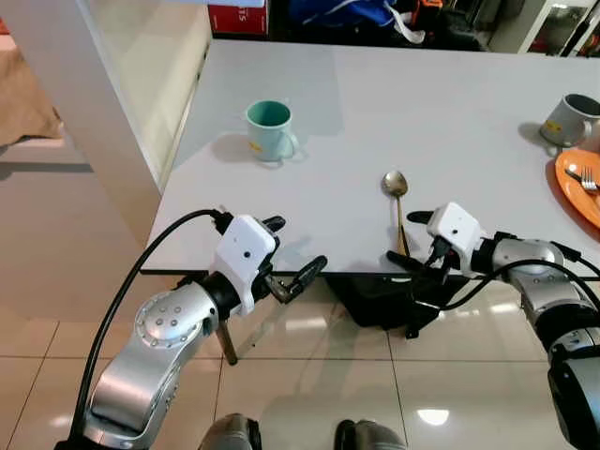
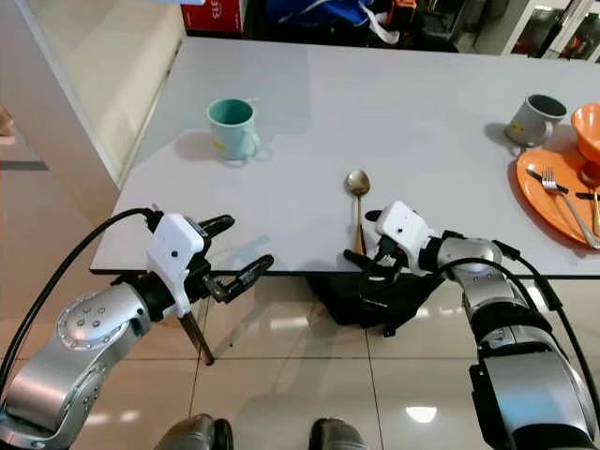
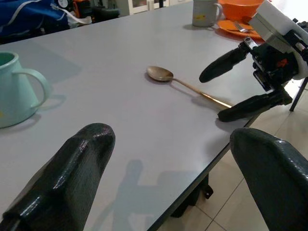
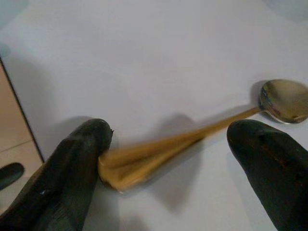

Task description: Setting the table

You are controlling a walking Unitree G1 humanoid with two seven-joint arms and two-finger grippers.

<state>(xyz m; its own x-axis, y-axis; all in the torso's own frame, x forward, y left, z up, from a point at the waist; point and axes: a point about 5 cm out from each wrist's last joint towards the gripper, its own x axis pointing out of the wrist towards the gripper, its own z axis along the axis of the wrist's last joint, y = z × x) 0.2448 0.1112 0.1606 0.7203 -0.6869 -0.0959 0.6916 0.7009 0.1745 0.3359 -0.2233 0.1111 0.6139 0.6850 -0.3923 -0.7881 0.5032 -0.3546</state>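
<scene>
Your right tool (image 1: pixel 412 241) sits at the desk's (image 1: pixel 375 112) near edge with its fingers apart, straddling the spoon's (image 1: pixel 397 202) handle; one finger (image 4: pixel 72 163) touches the handle's end, which looks blurred in the wrist view. The spoon lies flat on the desk, bowl pointing far. Your left tool (image 1: pixel 291 253) hovers at the near edge further left, fingers wide apart, holding nothing. Farther back on the left stands a teal mug (image 1: pixel 269 129) with a small yellow mark you cannot read. At far right are a grey mug (image 1: pixel 570 119) and an orange plate (image 1: pixel 577 183) carrying a fork (image 1: pixel 585 178).
</scene>
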